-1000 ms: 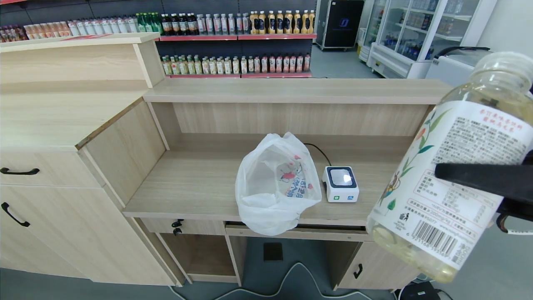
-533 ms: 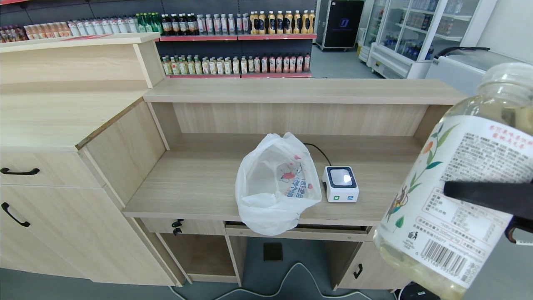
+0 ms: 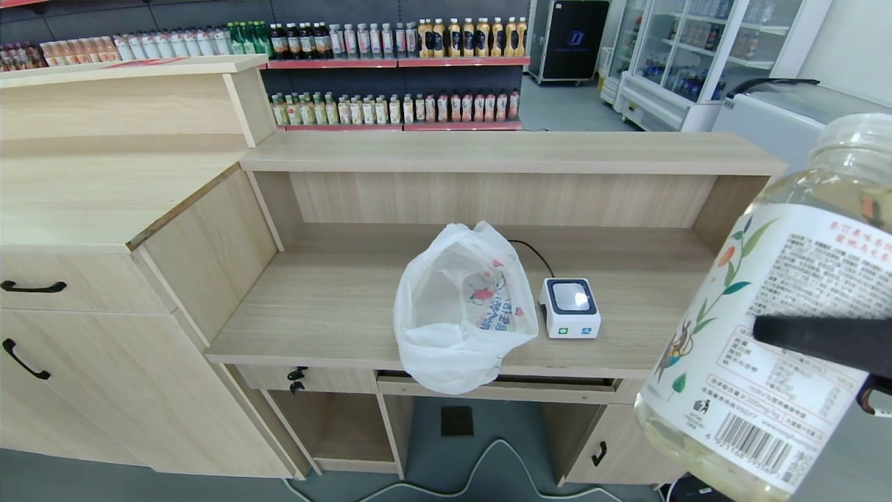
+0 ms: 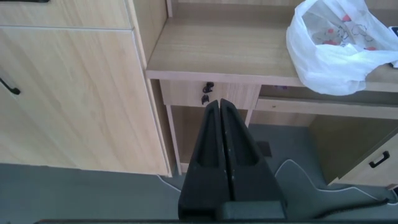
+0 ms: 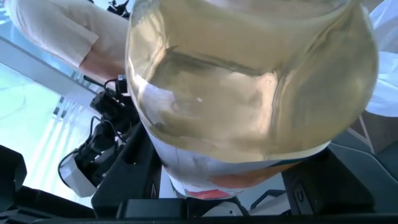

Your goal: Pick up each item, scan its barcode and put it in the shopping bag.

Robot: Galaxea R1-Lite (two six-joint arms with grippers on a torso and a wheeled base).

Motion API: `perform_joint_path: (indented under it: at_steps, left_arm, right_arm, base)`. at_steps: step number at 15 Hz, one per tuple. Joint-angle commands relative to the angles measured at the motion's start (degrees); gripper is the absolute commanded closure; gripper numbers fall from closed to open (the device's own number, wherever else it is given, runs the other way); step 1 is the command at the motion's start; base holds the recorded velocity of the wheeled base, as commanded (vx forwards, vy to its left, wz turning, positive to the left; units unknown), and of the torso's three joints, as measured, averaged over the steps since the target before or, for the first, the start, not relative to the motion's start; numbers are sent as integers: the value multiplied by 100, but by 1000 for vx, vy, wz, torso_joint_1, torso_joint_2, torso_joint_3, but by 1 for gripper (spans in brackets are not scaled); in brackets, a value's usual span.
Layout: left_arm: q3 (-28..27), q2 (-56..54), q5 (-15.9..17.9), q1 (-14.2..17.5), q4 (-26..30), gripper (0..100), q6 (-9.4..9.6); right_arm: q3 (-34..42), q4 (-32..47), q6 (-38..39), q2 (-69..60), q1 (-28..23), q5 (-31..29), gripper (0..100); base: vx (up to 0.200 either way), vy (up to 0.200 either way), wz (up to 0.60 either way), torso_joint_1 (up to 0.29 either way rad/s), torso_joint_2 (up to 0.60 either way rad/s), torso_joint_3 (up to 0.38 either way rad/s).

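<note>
The right gripper [image 5: 235, 186] is clamped on a clear bottle [image 3: 780, 328] of pale yellow drink, one black finger [image 3: 822, 338] crossing its white label. The bottle is held up close to the head camera on the robot's right, tilted with its neck up and away to the right, and the barcode [image 3: 763, 443] near its base faces the camera. On the bench [image 3: 327, 314] a white shopping bag [image 3: 463, 314] sits with its mouth open, its lower part sagging over the front edge. A small white scanner [image 3: 570, 308] stands just beside the bag on the robot's right, window facing up. The left gripper [image 4: 221, 124] hangs low before the bench, fingers pressed together and holding nothing.
</note>
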State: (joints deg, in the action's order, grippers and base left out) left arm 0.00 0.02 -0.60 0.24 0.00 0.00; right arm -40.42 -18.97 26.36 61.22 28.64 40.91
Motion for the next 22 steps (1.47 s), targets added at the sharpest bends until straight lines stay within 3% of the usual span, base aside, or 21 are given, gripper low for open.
perform_joint_path:
  at_steps: [1,4,6,8,11,14,18,22]
  left_arm:
    - [0,-2,-2,2,0,100,0]
    - [0,-2,-2,2,0,100,0]
    - [0,-2,-2,2,0,100,0]
    - [0,-2,-2,2,0,100,0]
    - [0,-2,-2,2,0,100,0]
    - [0,-2,-2,2,0,100,0]
    - [0,-2,-2,2,0,100,0]
    - [0,-2,-2,2,0,100,0]
  right_arm:
    - [-9,-2,1,4,2,-4,100]
    - [-9,-2,-175,48,-253,-31,100]
    - [-1,-10,-1106,355,-886,-329,100]
    - [-45,-98,-2038,900,-1633,-1463,100]
    - [-132,-485,-2750,1577,-2661,-3230,100]
    - [131,-1390,-3928,1999,-3171,-3898,100]
    - [580,-3104,-5167,2623,-3637,-4021,100]
    - [703,-3693,-6081,2895,-3953,-4003,100]
  base:
    - [0,0,0,0,0,0]
    - [0,0,0,0,0,0]
    - [0,0,0,0,0,0]
    - [0,0,0,0,0,0]
    - [0,0,0,0,0,0]
    - [0,0,0,0,0,0]
    - [0,0,0,0,0,0]
    - [0,0,0,0,0,0]
